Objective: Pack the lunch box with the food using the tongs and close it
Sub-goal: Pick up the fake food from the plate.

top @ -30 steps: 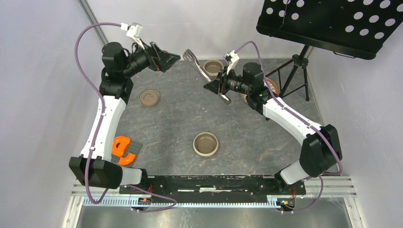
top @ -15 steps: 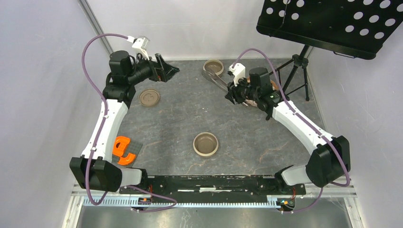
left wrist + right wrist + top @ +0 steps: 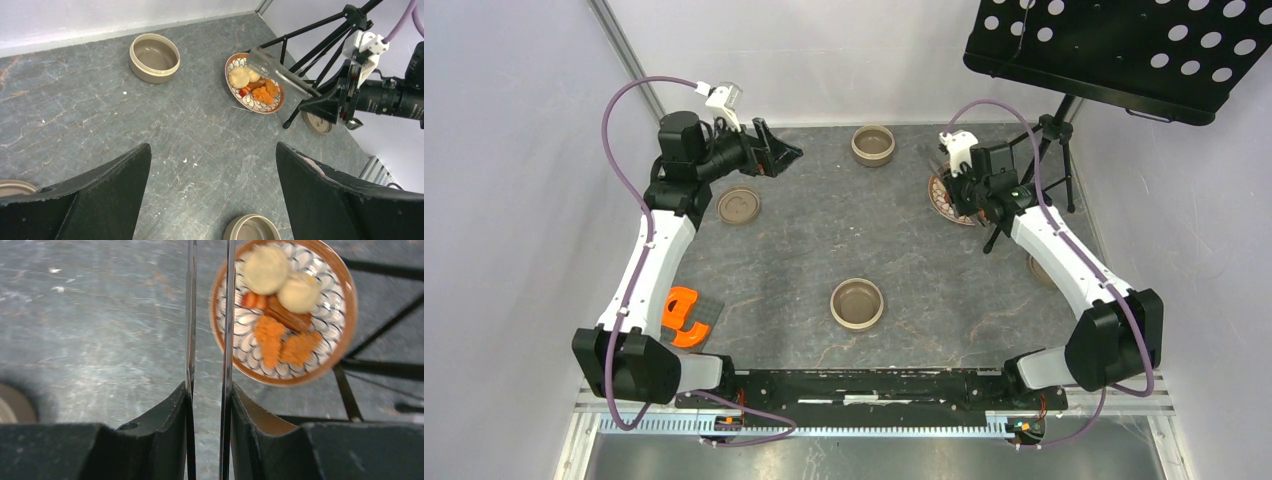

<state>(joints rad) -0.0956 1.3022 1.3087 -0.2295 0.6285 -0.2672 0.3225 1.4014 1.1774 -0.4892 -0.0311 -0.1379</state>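
My right gripper (image 3: pixel 209 390) is shut on the tongs (image 3: pixel 228 315), whose two thin arms run forward with a narrow gap between them. The tongs' tips reach the left rim of a patterned plate (image 3: pixel 353 315). It holds the food: orange crumbed chunks (image 3: pixel 270 337) and pale buns (image 3: pixel 265 267). In the left wrist view the tongs (image 3: pixel 277 77) hang over the plate (image 3: pixel 231 87). My left gripper (image 3: pixel 212 146) is open and empty, raised at the far left (image 3: pixel 779 152). Two round tan lunch box tins stand open, one at the back (image 3: pixel 873 143) and one near the front (image 3: pixel 857 303).
A tan lid (image 3: pixel 738 206) lies under the left arm and another lid (image 3: pixel 1039 268) lies partly under the right arm. A black tripod (image 3: pixel 1046 150) with a perforated board (image 3: pixel 1124 50) stands right beside the plate. An orange-and-grey object (image 3: pixel 686 315) lies at the front left.
My right arm has swung from the table's middle to the right and lowered the tongs over the plate. The left gripper has come down and stays open.
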